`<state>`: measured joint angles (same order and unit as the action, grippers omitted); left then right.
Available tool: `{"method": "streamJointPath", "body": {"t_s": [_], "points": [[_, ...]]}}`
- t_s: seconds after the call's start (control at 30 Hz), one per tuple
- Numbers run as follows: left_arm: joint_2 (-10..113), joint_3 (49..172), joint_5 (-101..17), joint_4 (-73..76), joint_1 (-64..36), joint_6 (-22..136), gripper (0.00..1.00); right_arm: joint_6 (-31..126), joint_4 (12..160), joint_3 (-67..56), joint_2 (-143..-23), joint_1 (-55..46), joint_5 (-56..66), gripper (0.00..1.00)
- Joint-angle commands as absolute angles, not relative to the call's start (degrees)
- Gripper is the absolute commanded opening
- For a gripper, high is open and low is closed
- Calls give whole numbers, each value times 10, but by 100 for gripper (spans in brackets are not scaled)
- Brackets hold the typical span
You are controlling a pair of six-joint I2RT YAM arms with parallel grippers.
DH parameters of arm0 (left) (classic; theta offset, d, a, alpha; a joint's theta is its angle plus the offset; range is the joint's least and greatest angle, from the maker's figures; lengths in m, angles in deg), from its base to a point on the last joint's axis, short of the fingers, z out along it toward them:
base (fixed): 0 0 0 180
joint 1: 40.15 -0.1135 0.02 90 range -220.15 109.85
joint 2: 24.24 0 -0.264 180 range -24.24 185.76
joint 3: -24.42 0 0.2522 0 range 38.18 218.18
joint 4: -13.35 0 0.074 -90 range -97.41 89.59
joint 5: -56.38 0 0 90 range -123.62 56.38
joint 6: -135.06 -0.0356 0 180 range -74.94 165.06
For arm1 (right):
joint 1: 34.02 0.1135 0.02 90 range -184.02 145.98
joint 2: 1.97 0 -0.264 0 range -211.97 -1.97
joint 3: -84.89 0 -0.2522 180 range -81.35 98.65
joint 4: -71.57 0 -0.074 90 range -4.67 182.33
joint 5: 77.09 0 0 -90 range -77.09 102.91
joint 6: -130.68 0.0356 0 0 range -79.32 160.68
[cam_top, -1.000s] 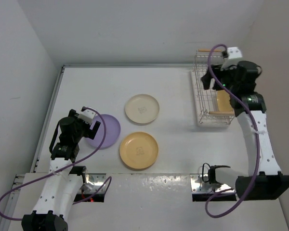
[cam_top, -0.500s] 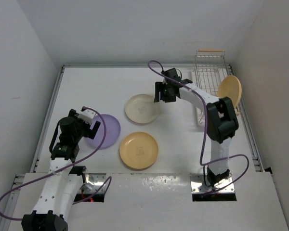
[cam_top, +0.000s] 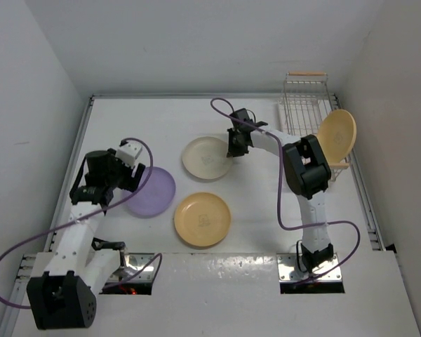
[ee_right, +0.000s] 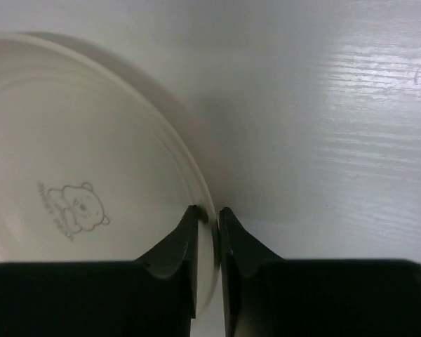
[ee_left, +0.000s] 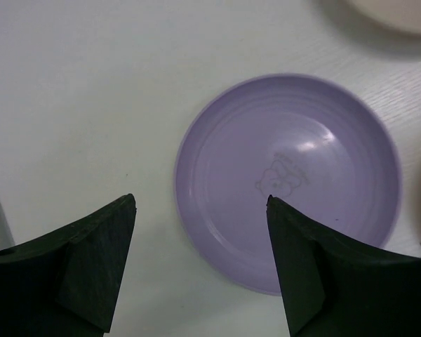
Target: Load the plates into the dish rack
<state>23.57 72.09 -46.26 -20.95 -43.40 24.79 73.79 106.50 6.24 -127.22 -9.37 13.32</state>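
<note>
Your right gripper is pinched on the cream plate. One fingertip sits inside the right-hand rim, the other just outside it, and only the rim's thickness shows between them. The plate lies flat on the table with its little bear mark facing up. From its base, your right arm rises to a bent elbow to the right of the cream plate. The forearm then reaches left and low across the table, so the wrist ends at that plate's right edge.

Your left gripper stands wide apart, holding nothing. In the wrist view its two dark fingers straddle the left part of the lavender plate. They do not touch it. That plate lies flat, left of the cream plate and nearer the arm bases. Your left arm is folded upward, with its wrist tipped down over the lavender plate.

One yellow-orange plate lies flat just on the near side of the cream plate, close beside the lavender one. The dish rack stands well to the right of the cream plate, at the far right of the table. The other yellow-orange plate stands on edge at the rack's right side.
</note>
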Motion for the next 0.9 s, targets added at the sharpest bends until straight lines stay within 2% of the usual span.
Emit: {"method": "streamJointPath", "body": {"t_s": [0.0, 0.07, 0.37, 0.53, 0.73, 0.87], "points": [[283, 813, -557, -261, -452, 256, 79, 737, 1053, 40, -1266, -86, 141, 10], [298, 828, -564, -272, -459, 264, 79, 729, 1044, 30, -1252, -89, 148, 0], [294, 820, -585, -294, -477, 259, 80, 648, 1030, 49, -1168, -88, 176, 0], [288, 800, -531, -289, -477, 246, 82, 615, 1018, 56, -1082, -90, 204, 0], [261, 766, -477, -255, -477, 241, 82, 519, 1021, 79, -958, -125, 283, 0], [238, 728, -438, -220, -482, 241, 82, 435, 1016, 86, -889, -155, 392, 0]]}}
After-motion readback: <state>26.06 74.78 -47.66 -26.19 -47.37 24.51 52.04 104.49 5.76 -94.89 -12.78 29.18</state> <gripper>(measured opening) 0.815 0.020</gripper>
